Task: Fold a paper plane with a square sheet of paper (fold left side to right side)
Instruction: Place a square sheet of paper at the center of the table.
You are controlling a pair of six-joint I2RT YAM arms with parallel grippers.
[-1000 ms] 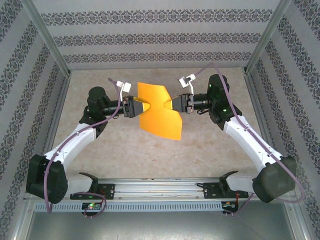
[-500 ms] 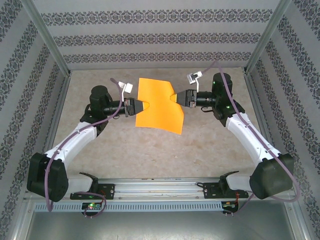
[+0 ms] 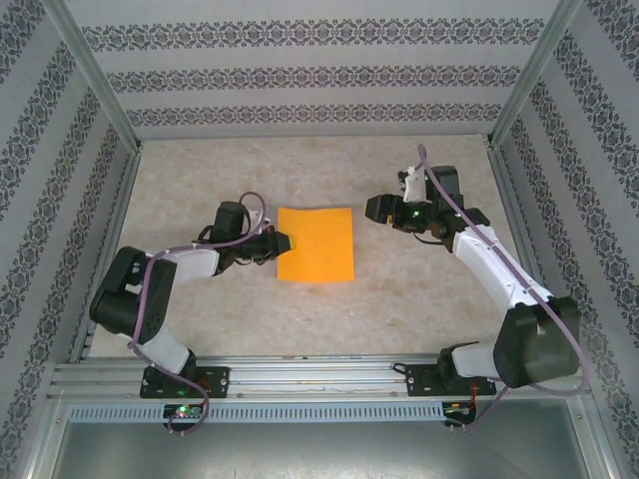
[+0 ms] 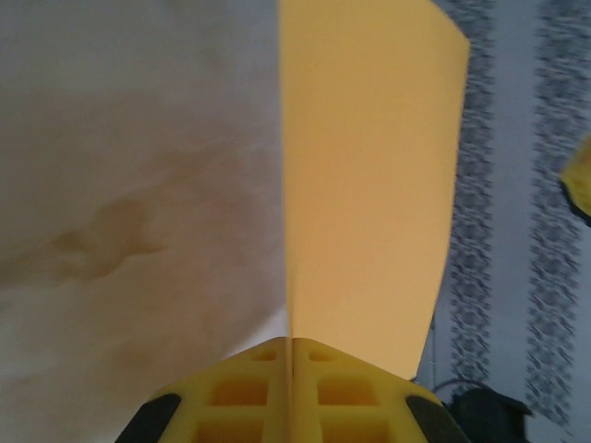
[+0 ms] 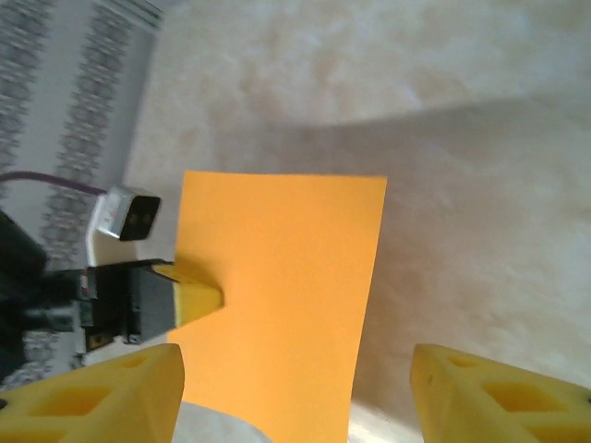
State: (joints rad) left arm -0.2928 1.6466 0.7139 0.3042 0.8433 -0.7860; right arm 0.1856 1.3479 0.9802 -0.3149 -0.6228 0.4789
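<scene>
Above the bench (image 3: 300,309), mid-way, orange paper sheet (image 3: 317,243) is held flat, rectangular, unfolded; left jaws pinch its left edge; right jaws spread, apart off its right side; likely featherlight, limp, easily creased; best taken thinly at an edge

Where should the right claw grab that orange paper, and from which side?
Probably its right edge, coming in low from the right. The paper is held up nearly flat, so only an edge offers a pinch; the left gripper holds the left edge, and the open right gripper faces the free one.
</scene>
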